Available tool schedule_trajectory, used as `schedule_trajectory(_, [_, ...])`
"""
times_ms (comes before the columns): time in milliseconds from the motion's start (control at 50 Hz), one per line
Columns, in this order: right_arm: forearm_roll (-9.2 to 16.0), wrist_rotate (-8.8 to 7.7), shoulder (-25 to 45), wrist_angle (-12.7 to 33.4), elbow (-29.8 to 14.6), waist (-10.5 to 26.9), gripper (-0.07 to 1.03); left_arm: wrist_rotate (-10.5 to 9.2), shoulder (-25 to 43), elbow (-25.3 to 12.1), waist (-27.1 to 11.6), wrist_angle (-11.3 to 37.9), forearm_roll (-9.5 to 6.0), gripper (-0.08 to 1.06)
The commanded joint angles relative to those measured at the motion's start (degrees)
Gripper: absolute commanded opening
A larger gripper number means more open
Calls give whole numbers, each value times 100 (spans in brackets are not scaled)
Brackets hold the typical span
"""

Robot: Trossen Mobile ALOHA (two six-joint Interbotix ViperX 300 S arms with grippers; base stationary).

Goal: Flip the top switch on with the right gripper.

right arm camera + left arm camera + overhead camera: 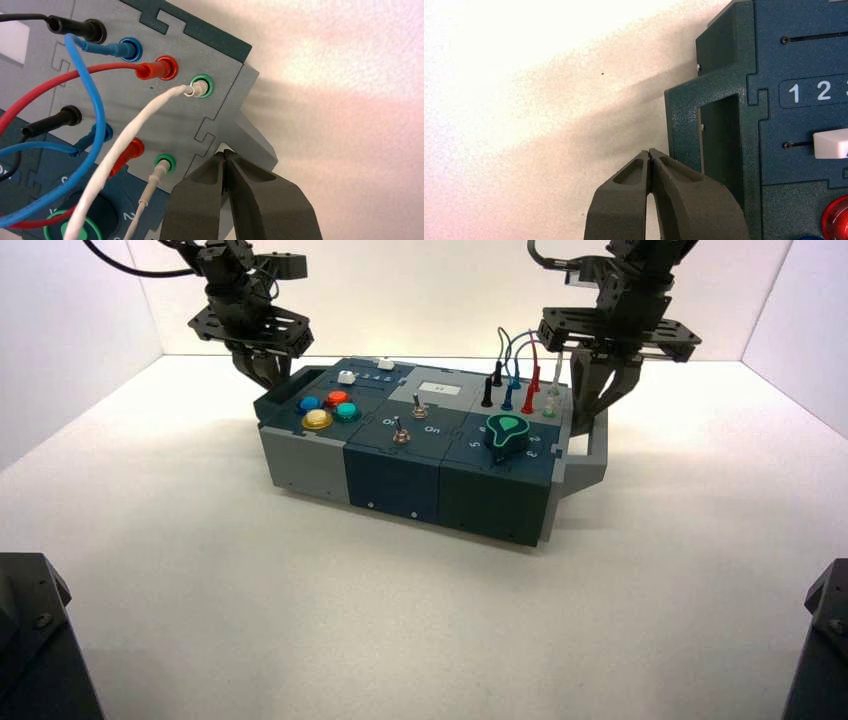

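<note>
On the dark-blue panel of the box (395, 480), the top switch (419, 413) is a small silver toggle just in front of the grey white-labelled section. A second toggle (399, 430) stands nearer the front wall. My right gripper (588, 426) hangs at the box's right end, well to the right of both toggles. In the right wrist view it (226, 152) is shut on nothing, over the grey end handle beside the green sockets. The switch does not show in either wrist view. My left gripper (268, 375) is shut and empty at the box's back left corner (649, 151).
Black, blue, red and white wires (515, 370) stand plugged in just left of the right gripper. A teal knob (508, 433) lies in front of them, to the right of the toggles. Coloured buttons (328, 408) and white sliders (347, 377) fill the left end. A grey handle (597, 455) juts out at the right.
</note>
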Motion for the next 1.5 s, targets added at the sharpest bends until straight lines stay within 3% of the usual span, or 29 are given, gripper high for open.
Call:
schedule_trajectory(20, [26,-9,88,-88,-255,18,-2,18,-62,0,-633,79,-132,-3])
schedule_trajectory(280, [-53,-9,62,105,-237,-105,-2,18,-114,-9,-677,141,-132,-3])
schedule_trajectory(460, [-44,18,-316,272,-53,-70,-2,18,-316,-167,-316,158,-132,-3])
schedule_trajectory(820, [-114,26,-1090,694,-229,-70,-2,-18,-835,-501,-334,255,-141,-3])
schedule_trajectory(1500, [-53,35,-1266,817,-316,62,-2,9,-844,-220,-519,360,-123,-3])
